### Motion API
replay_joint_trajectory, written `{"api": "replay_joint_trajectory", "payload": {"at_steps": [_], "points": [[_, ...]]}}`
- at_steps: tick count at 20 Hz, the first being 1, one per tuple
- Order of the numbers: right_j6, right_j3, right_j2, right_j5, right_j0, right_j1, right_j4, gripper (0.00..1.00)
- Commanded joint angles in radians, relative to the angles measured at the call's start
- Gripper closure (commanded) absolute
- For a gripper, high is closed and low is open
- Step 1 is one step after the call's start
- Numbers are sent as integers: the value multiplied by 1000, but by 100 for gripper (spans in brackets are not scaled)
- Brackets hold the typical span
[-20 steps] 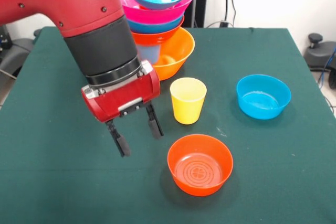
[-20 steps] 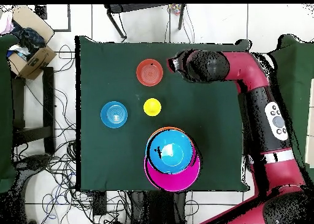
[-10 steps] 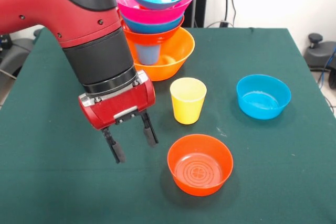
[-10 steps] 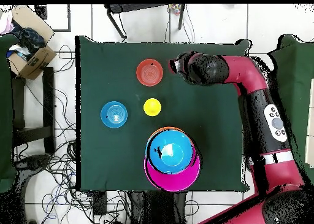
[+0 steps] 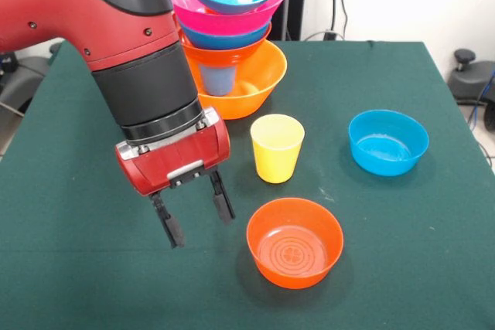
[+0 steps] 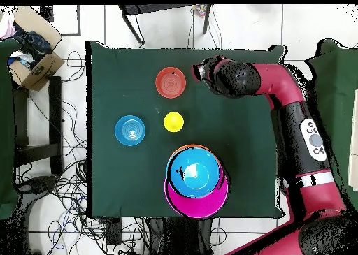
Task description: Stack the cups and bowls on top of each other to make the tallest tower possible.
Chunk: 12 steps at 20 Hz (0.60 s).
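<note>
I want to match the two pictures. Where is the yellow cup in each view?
Front view: the yellow cup stands near the middle, upright, in front of the tower.
Overhead view: it is near the table's centre, above the tower.
Shared landmark: the red-orange bowl, alone on the cloth beside the cup.

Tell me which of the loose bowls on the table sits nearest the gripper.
The red-orange bowl, just beside the open gripper. The small blue bowl lies farther off, beyond the yellow cup.

green table cloth [image 5: 433, 253] | cardboard box [image 6: 33, 62] on floor | cables [image 6: 77, 196]
</note>
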Motion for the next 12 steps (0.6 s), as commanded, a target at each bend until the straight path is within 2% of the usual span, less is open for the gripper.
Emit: {"api": "replay_joint_trajectory", "payload": {"at_steps": [1, 6, 12], "points": [[-51, -30, -111, -88, 51, 33, -17, 0], [50, -11, -176, -72, 85, 17, -7, 0], [67, -32, -250, 10, 150, 9, 13, 0]]}}
